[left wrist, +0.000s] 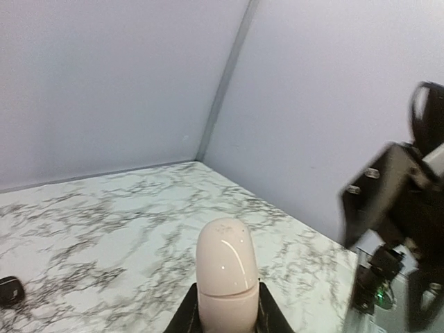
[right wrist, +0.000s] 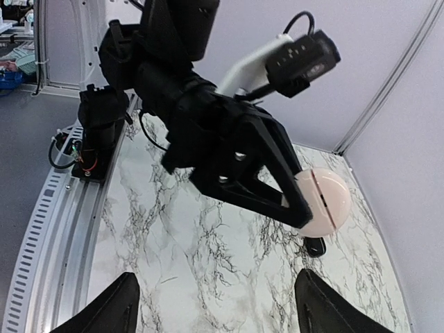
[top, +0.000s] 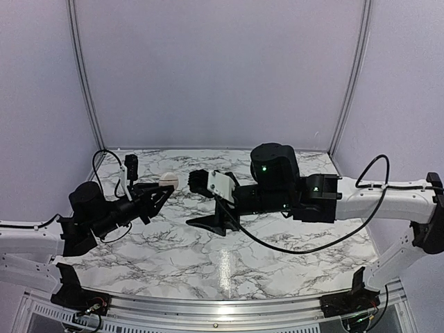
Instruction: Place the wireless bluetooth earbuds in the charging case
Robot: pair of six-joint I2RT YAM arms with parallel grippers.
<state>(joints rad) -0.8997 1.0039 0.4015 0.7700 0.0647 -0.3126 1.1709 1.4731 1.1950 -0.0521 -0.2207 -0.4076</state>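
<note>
no writing, label, brand, number or sign can be read in any of the three views; the charging case (left wrist: 225, 267) shows only a plain glossy shell.

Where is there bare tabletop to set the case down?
Free: the near strip of table between the arm bases, and the far band along the back wall. Crowded: centre-left, where the left hand holds the case facing the open right hand.

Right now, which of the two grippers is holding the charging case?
The left gripper: it is shut on the cream charging case, lifted above the table, whereas the right gripper stands open and empty.
</note>
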